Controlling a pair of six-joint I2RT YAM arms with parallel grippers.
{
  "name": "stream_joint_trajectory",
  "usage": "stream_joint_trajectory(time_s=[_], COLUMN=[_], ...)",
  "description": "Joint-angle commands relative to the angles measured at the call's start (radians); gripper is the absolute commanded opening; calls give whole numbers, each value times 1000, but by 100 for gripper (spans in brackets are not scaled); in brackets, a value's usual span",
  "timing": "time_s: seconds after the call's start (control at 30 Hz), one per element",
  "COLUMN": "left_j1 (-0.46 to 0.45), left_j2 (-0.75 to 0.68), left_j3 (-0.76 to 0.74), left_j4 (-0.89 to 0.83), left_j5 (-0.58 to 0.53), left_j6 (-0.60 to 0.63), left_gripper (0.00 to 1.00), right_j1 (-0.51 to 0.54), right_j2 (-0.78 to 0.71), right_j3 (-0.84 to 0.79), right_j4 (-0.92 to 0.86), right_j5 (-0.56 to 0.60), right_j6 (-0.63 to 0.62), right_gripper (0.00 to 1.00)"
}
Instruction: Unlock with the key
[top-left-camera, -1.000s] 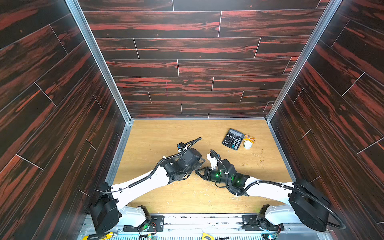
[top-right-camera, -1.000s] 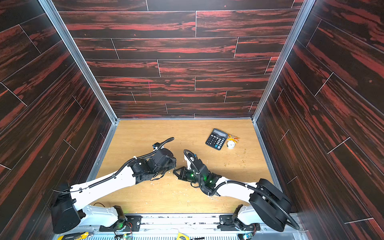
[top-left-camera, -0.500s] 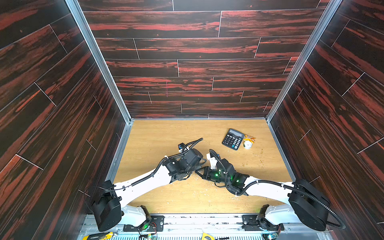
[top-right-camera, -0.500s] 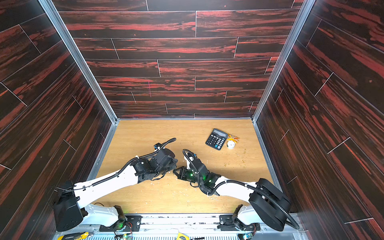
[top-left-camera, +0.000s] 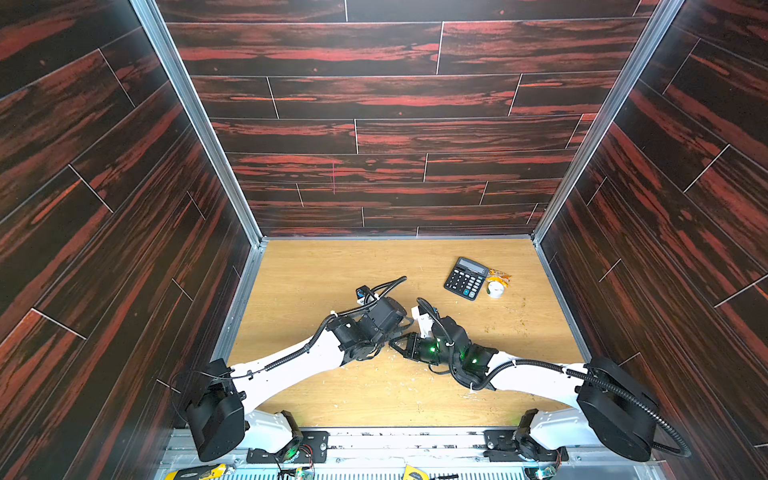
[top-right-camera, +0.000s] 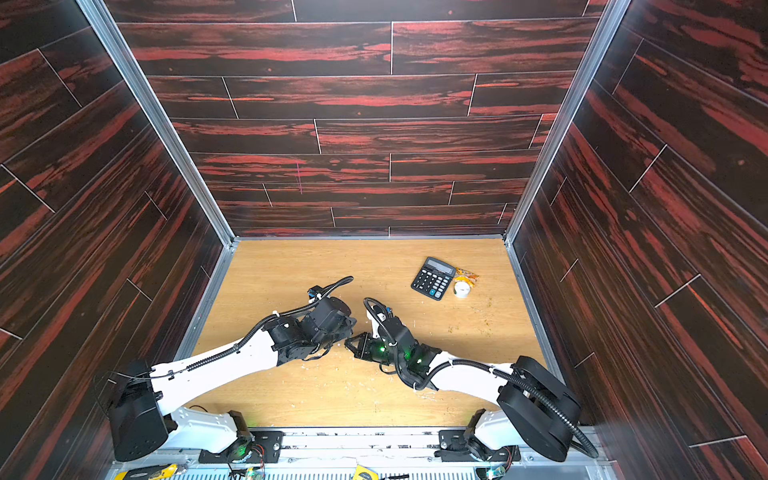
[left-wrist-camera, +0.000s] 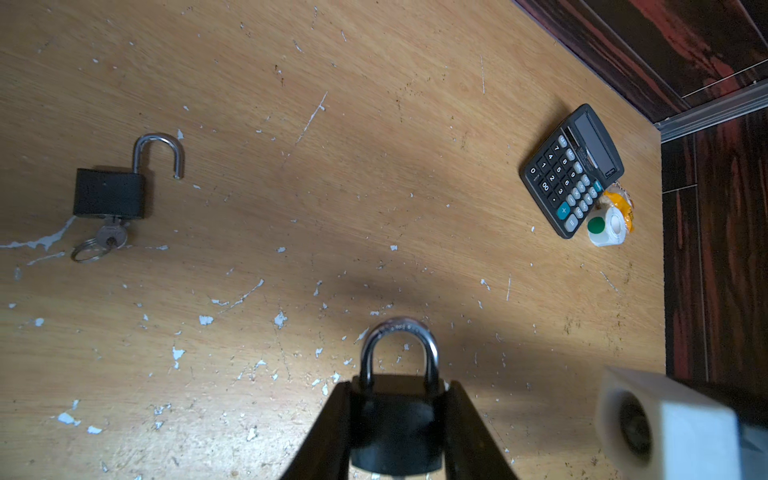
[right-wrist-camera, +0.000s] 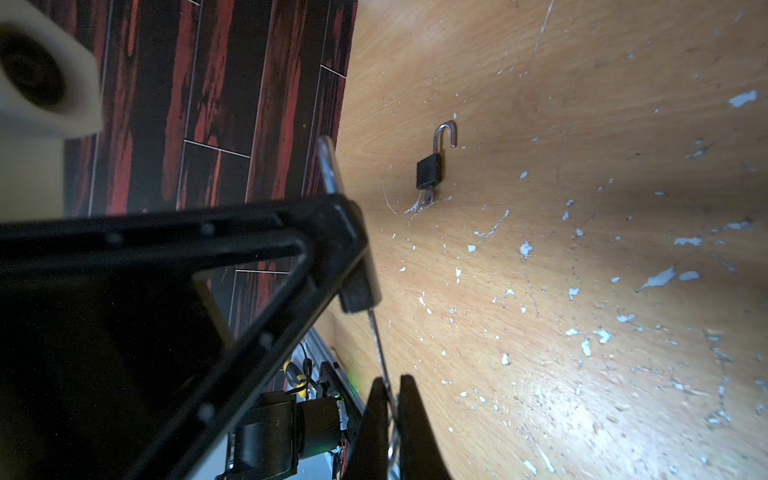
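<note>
The left pincer grips the black padlock with steel shackle; the right pincer pinches the thin silver key (blade in its base); positions hardly differ from earlier.

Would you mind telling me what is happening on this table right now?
The left tool grips a black padlock by its body, with the shackle closed. The right tool pinches a key whose blade reaches the bottom of that lock, apparently in the keyhole, so it is not yet unlocked. A second padlock lies open on the table with its own key in it, and a calculator sits off to the side.
</note>
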Motion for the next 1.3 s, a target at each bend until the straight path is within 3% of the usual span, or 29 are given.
stream_joint_trajectory(time_s=[0.0, 0.27, 0.63, 1.03, 1.27], left_j1=[5, 3, 5, 3, 2], left_j2=[5, 2, 3, 25, 18], left_j3=[9, 13, -10, -10, -37], left_j4=[-26, -32, -72, -49, -56], left_j5=[-33, 36, 24, 189, 227], left_j6=[4, 8, 34, 12, 13], left_gripper=[0, 0, 0, 0, 0], right_j1=[8, 0, -11, -11, -38], right_j2=[15, 30, 10, 29, 6], right_j3=[21, 23, 48, 133, 152], right_j4=[19, 9, -12, -93, -107], right_j5=[1, 7, 6, 96, 102], right_j6=[-2, 16, -9, -111, -150], right_gripper=[0, 0, 0, 0, 0])
